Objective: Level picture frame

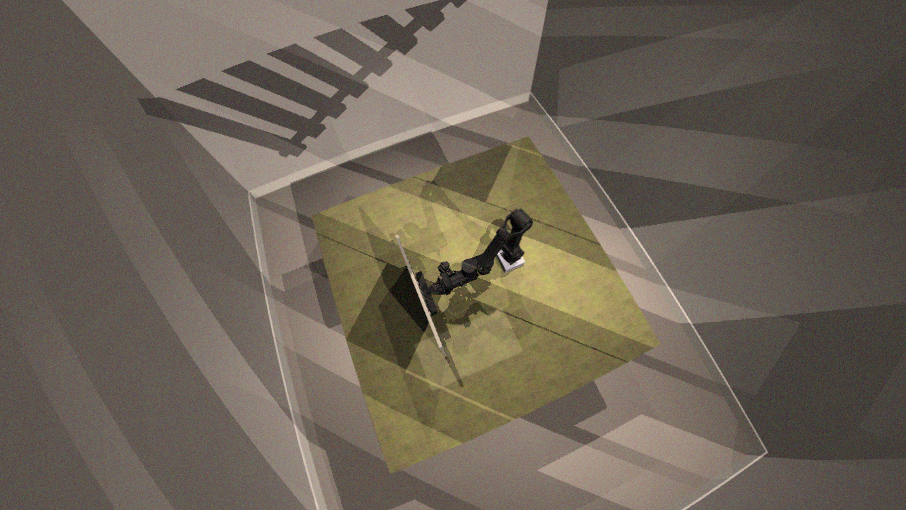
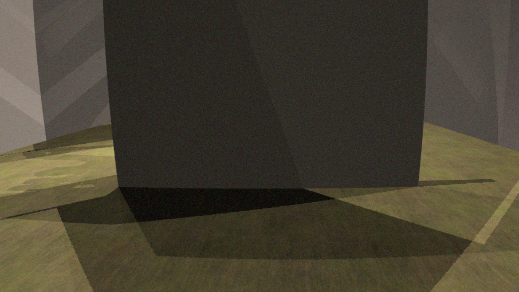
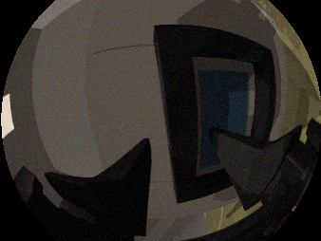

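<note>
The picture frame [image 1: 431, 307] [image 3: 173, 95], black with a pale inner border and a blue picture, hangs on the front of the upright wall panel [image 1: 434, 330] [image 2: 264, 94] [image 3: 119, 95]. My gripper [image 1: 430, 292] [image 3: 180, 135] is at the frame and open. In the wrist view one fingertip is just outside the frame's near side bar, and the other overlaps the blue picture, with gaps showing beside the bar. Whether a fingertip touches the frame is unclear. The screw and notched strip are hidden. The frame's tilt cannot be judged reliably from these angles.
The exterior view shows only the panel's dark back, which hides the frame and arm. The panel stands on a yellow-green mat [image 1: 570, 304] [image 2: 254, 275]. The arm's pale base [image 1: 511, 262] is on the mat in front of the panel. Shadows cross the mat and room walls.
</note>
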